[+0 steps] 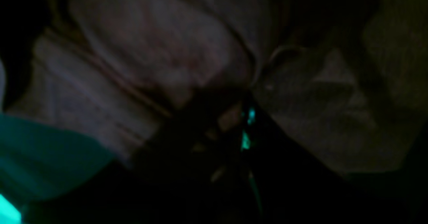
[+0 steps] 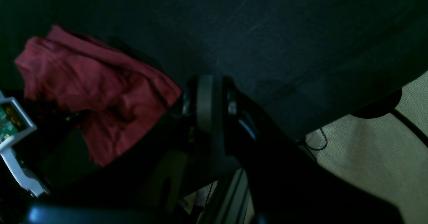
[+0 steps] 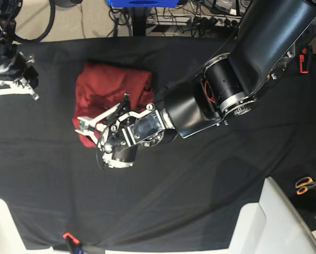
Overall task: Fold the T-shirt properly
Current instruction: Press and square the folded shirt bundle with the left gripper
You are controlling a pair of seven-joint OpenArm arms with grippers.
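Base view overhead; left wrist pressed against T-shirt [image 3: 113, 84]; right wrist distant, oblique, sharing it

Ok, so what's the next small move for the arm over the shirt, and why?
Probably lift the left gripper slightly and draw the cloth inward: it sits low on the bunched T-shirt's near edge, apparently pinching fabric, while the right gripper waits apart.

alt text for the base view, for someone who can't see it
From above, a red T-shirt lies bunched on a black table cloth, with the left gripper down on its near edge. The right gripper sits apart at the table's far left edge, and orange scissors lie at the right.
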